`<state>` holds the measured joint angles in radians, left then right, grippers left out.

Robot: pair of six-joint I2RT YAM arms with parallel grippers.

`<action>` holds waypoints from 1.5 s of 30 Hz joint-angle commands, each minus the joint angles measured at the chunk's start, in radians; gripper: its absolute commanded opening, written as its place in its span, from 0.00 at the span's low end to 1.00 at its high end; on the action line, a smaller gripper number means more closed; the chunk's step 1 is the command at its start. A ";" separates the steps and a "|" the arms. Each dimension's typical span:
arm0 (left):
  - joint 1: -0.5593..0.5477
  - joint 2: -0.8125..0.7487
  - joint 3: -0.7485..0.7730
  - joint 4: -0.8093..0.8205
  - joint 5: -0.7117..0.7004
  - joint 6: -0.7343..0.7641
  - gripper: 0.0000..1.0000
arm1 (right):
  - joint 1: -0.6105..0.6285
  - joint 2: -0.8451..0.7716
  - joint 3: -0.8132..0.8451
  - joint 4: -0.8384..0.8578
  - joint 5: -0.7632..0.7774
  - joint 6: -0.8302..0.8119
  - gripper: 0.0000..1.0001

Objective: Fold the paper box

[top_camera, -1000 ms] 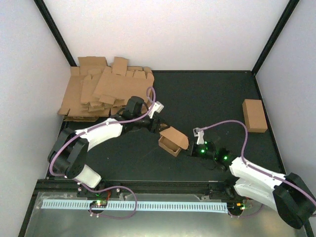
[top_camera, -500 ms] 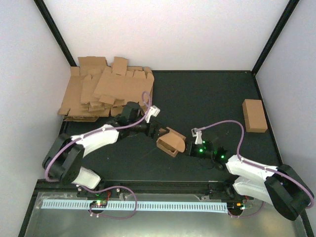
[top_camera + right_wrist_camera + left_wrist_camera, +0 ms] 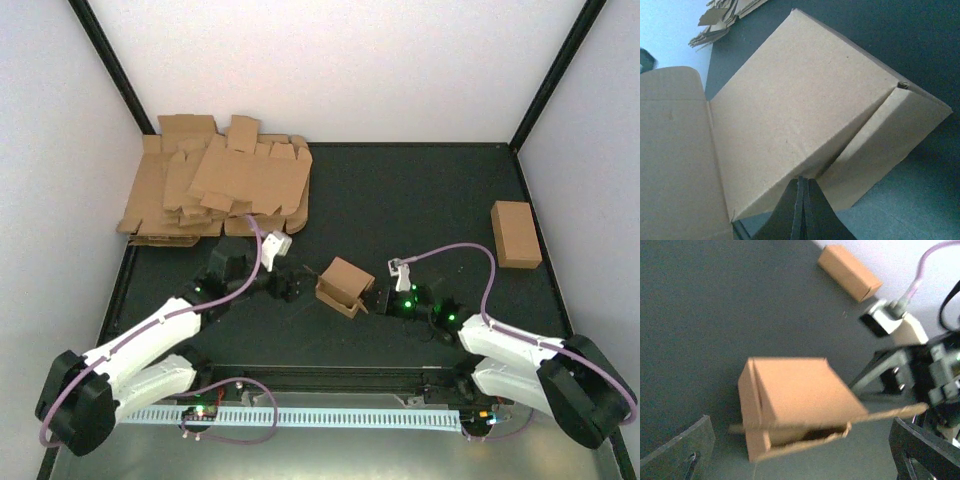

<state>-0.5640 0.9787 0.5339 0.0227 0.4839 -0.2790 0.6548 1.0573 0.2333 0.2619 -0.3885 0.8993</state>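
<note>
Paper box [image 3: 343, 284]: part-folded, flap open, toward the near edge of the desk [image 3: 420, 190], midway along. Right hand [image 3: 370, 300]: shut and empty, tips against the box, apparently steadying it. Left hand [image 3: 293, 288]: spread wide, empty, just beside the open end, presumably ready to tuck.

Lab cell: white walls [image 3: 340, 70], black frame [image 3: 112, 70], dark table [image 3: 420, 200], left arm [image 3: 150, 340], right arm [image 3: 510, 345].

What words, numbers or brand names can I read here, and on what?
None can be read.
The paper box, the heap of flat blanks and the closed carton show plain brown card, no print.
The pale strip at the near edge bears a fine pattern too small to tell.
</note>
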 commanded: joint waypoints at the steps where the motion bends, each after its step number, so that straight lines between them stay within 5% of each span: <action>1: 0.005 -0.050 -0.081 -0.031 -0.048 -0.051 0.99 | -0.005 -0.041 0.036 -0.053 -0.010 -0.033 0.02; 10: 0.004 -0.024 0.029 -0.094 -0.046 -0.049 0.99 | -0.005 -0.309 0.170 -0.459 0.192 -0.200 0.04; 19: 0.004 -0.011 0.084 -0.115 -0.029 -0.036 0.99 | -0.005 0.002 0.431 -0.483 -0.138 -0.416 0.02; 31: 0.004 0.074 0.082 -0.150 0.017 -0.025 0.99 | -0.005 0.254 0.253 -0.262 -0.168 -0.385 0.02; 45: 0.007 0.309 0.224 -0.242 0.021 0.065 0.90 | -0.004 0.100 0.333 -0.445 -0.086 -0.448 0.02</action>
<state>-0.5636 1.2179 0.6754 -0.1555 0.4923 -0.2726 0.6529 1.1805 0.5251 -0.1150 -0.5125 0.4938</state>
